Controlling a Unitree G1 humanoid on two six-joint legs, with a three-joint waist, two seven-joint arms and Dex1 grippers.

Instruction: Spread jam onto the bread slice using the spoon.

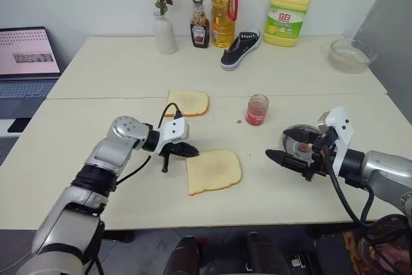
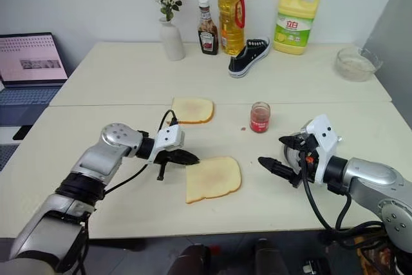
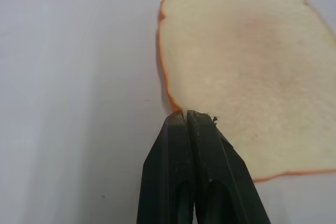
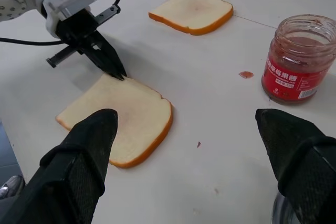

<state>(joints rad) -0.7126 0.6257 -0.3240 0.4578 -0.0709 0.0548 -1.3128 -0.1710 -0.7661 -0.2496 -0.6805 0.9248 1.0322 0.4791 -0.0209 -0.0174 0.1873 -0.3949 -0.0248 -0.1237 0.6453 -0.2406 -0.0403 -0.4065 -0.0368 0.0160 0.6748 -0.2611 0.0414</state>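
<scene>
The bread slice (image 1: 214,170) is held by one corner near the table's front middle. My left gripper (image 1: 193,153) is shut, and its tips pinch the slice's back left corner between them. The jam jar (image 1: 257,109), with a red label and no lid, stands behind and to the right of the slice. My right gripper (image 4: 189,124) hovers open to the right of the slice, holding nothing, in front of a round steel dish (image 1: 295,134). The spoon is out of view.
A second, squarer slice (image 1: 188,103) lies behind the first. A small jam spot (image 4: 245,74) marks the table by the jar. Along the back stand a vase (image 1: 165,33), ketchup bottle (image 1: 199,28), oil bottle (image 1: 224,8), shoe (image 1: 240,49), detergent jug (image 1: 288,17) and glass bowl (image 1: 351,55). A laptop (image 1: 26,56) sits at the left.
</scene>
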